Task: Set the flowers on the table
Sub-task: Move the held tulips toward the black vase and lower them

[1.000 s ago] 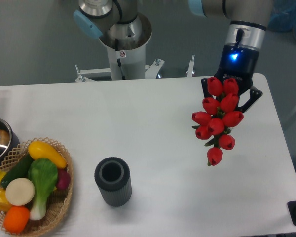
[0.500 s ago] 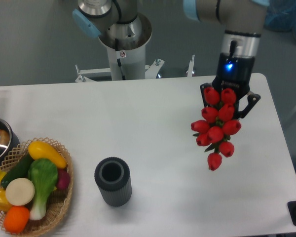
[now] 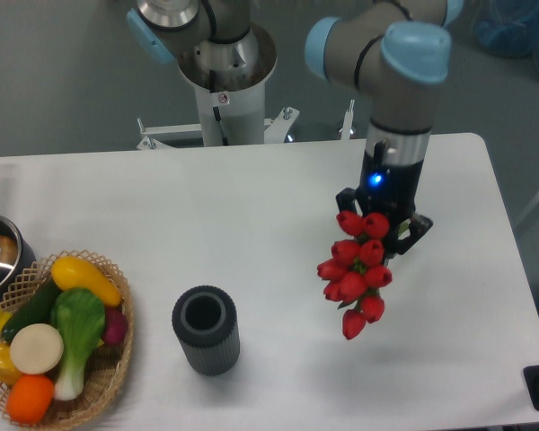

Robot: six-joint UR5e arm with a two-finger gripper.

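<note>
I've got the gripper (image 3: 377,235) clamped on the flowers (image 3: 353,269), buds sticking out in front of it toward the camera, long axis slanted.

Red tulip flowers (image 3: 355,274) bunched, buds toward camera, above white table (image 3: 269,215).

The arm (image 3: 397,85) has grey tube links with light blue joint caps, a silver-and-black wrist with a blue light, and a black gripper (image 3: 375,218).
</note>
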